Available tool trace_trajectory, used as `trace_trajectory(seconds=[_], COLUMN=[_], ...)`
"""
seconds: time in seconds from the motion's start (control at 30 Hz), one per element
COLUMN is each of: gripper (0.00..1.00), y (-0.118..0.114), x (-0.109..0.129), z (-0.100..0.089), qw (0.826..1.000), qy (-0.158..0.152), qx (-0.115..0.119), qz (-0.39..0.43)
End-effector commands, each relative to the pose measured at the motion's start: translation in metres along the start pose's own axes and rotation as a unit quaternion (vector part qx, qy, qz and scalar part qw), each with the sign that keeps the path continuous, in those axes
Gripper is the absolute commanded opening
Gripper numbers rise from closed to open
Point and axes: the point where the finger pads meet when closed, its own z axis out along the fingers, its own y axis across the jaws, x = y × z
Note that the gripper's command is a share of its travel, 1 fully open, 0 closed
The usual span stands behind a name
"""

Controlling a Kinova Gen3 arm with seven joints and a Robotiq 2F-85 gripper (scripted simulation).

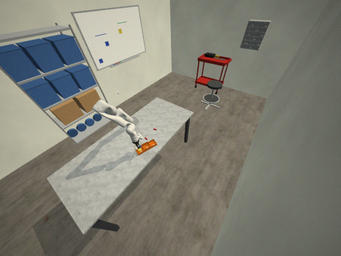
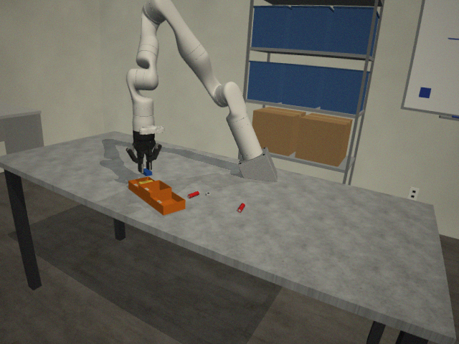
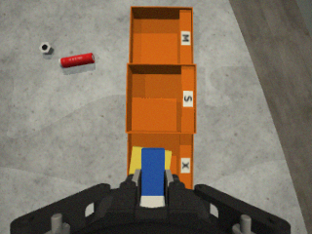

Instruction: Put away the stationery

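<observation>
My gripper (image 3: 152, 178) is shut on a blue eraser with a white end (image 3: 153, 176). It hangs just above the bin marked X (image 3: 161, 161), the nearest of three joined orange bins. A yellow pad (image 3: 136, 159) lies inside the X bin under the eraser. In the exterior view the gripper (image 2: 143, 164) holds the blue eraser (image 2: 148, 172) over the left end of the orange bins (image 2: 156, 194). In the top view the gripper (image 1: 136, 144) stands over the same end of the bins (image 1: 145, 146).
The bins marked S (image 3: 161, 99) and M (image 3: 161, 35) look empty. A red cylinder (image 3: 77, 59) and a small grey nut (image 3: 45, 48) lie on the table left of the bins. A second red cylinder (image 2: 241, 207) lies further right. The table edge runs close beside the bins.
</observation>
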Motion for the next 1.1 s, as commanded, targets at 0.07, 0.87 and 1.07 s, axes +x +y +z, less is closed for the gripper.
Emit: trace_trajectory(seconds=[0.07, 0.87, 1.07], gripper=[0.19, 0.19, 0.19], y=[0.001, 0.001, 0.001], x=[0.006, 0.005, 0.005], z=[-0.002, 0.016, 0.026], qw=[1.0, 1.0, 1.0], qy=[-0.003, -0.003, -0.003], qx=[-0.006, -0.006, -0.006], qz=[0.0, 0.0, 0.0])
